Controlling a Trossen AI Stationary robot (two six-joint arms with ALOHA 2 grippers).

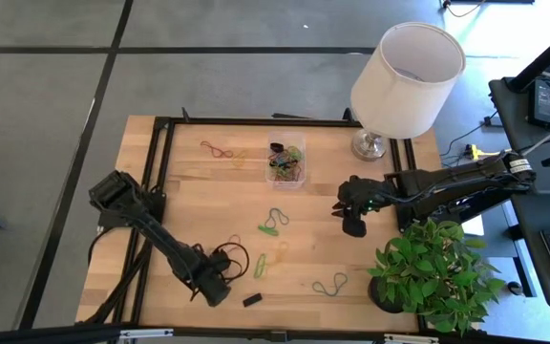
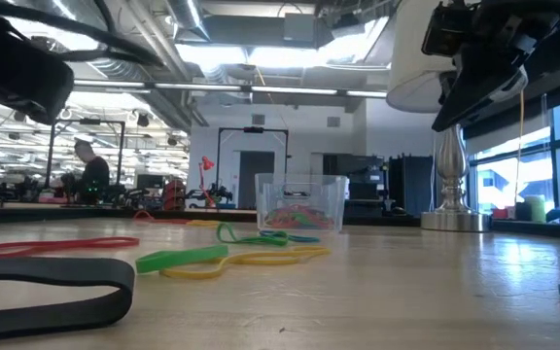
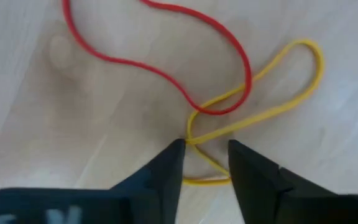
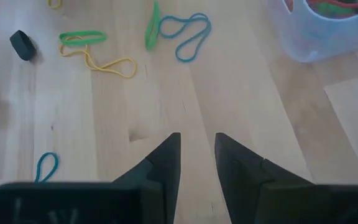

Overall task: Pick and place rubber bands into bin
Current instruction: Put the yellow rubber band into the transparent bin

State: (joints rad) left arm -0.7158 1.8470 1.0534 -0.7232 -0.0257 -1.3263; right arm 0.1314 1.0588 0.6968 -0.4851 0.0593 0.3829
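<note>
High view, bin [image 1: 285,164]: clear tub at the table's far middle, just left of the lamp base; holds a tangle of bands, black, green and reddish ones visible.
Low view, bin contents: coloured bands piled on the bottom, walls see-through, upper part of the tub has nothing in it.
Loose rubber bands [image 1: 274,222]: scattered on the wood; red and orange pair left of the bin, green and blue ones mid-table, yellow-green pair and a blue-grey loop nearer the front edge.
Left gripper [image 3: 205,148]: low at the front-left of the table, fingers apart with a gap between the tips, tips at a yellow band [image 3: 261,111] that crosses a red band [image 3: 166,71]; nothing clamped.
Right gripper [image 4: 197,140]: raised above the table right of centre, near the bin, fingers parted, nothing held.
Other: white lampshade [image 1: 408,78], potted plant [image 1: 435,272], wide black rubber band.
</note>
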